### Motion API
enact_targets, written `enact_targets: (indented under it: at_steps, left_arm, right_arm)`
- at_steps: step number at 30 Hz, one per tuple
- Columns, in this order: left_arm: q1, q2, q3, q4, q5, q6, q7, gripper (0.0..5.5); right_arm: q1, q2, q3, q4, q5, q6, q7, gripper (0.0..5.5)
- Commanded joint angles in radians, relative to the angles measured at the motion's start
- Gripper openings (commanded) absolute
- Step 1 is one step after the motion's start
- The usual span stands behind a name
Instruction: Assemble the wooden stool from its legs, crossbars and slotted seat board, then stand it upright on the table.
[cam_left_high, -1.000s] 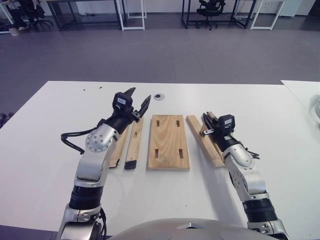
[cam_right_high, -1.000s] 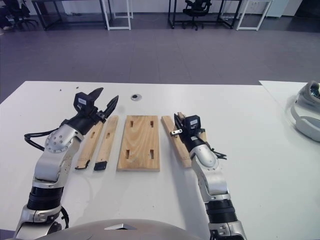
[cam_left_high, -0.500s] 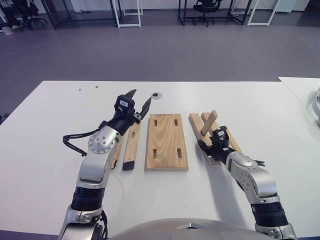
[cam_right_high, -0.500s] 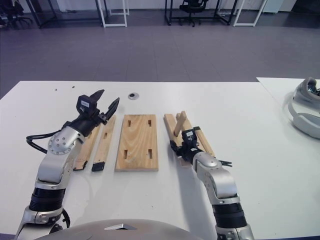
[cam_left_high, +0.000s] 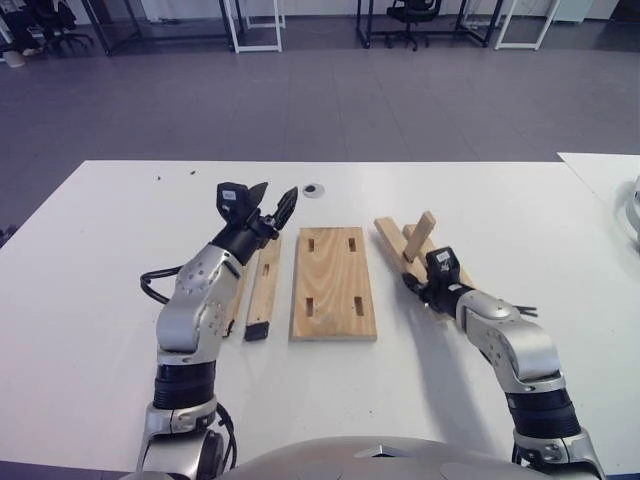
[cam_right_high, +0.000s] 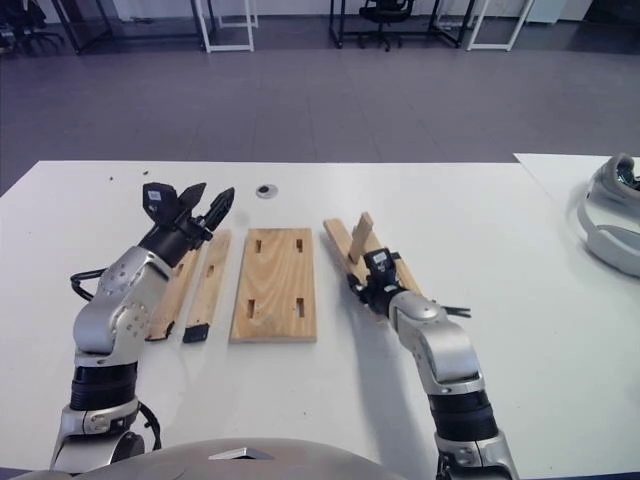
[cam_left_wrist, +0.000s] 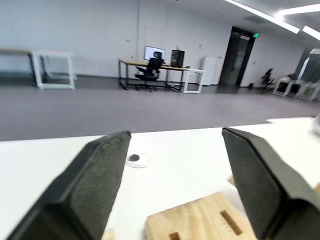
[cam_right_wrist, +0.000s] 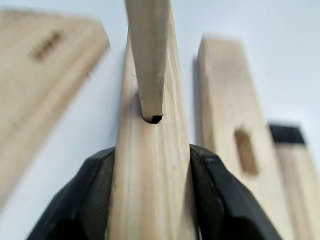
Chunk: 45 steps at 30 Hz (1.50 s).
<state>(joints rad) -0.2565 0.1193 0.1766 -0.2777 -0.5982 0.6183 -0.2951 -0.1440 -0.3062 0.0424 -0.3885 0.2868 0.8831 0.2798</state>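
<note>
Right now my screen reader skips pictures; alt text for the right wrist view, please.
Two black fingers clamp a wooden leg, with a thinner stick set into its hole. Another slotted leg lies alongside on the white table.

1. The left arm (cam_left_high: 200, 300) hides much of the outer leg (cam_left_high: 237, 305) at centre left.
2. A white object (cam_right_high: 612, 215) is cut by the right edge.
3. The small round item (cam_left_high: 314, 190) above the seat board (cam_left_high: 335, 282) is too small to identify.
</note>
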Motion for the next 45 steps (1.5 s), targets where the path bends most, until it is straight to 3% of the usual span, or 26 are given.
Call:
enact_targets:
  at_steps: [1, 5, 10, 26, 30, 35, 39, 45]
  left_arm:
    - [-0.09, -0.085, 0.133, 0.007, -0.359, 0.236, 0.152, 3.96]
    - [-0.174, -0.159, 0.186, 0.011, -0.636, 0.273, 0.314, 3.96]
    - [-0.161, -0.138, 0.167, -0.03, -0.743, 0.261, 0.4, 3.75]
    - [-0.082, -0.075, 0.091, -0.066, -0.715, 0.167, 0.368, 1.09]
    - [-0.026, -0.04, 0.069, -0.128, -0.581, 0.095, 0.323, 1.02]
    - [0.281, 0.004, 0.105, -0.382, -0.404, 0.016, 0.394, 1.02]
    - [0.399, 0.002, 0.155, -0.474, -0.416, 0.006, 0.491, 1.02]
    - [0.5, -0.044, 0.06, -0.533, -0.422, 0.027, 0.593, 1.02]
  right_arm:
    - [-0.119, -0.068, 0.035, -0.162, 0.076, -0.109, 0.182, 2.08]
    - [-0.149, -0.096, 0.104, -0.159, 0.064, -0.234, 0.289, 2.08]
    - [-0.148, -0.105, 0.141, -0.154, 0.053, -0.28, 0.317, 2.08]
    - [-0.141, -0.077, 0.144, -0.144, 0.031, -0.32, 0.29, 2.08]
    - [-0.106, -0.07, 0.155, -0.149, 0.019, -0.314, 0.267, 2.93]
    - [0.149, -0.184, 0.158, -0.185, -0.029, -0.332, 0.28, 3.67]
    - [0.226, -0.228, 0.16, -0.055, -0.161, -0.366, 0.21, 3.67]
    - [0.22, -0.248, 0.277, 0.088, -0.329, -0.402, 0.197, 3.67]
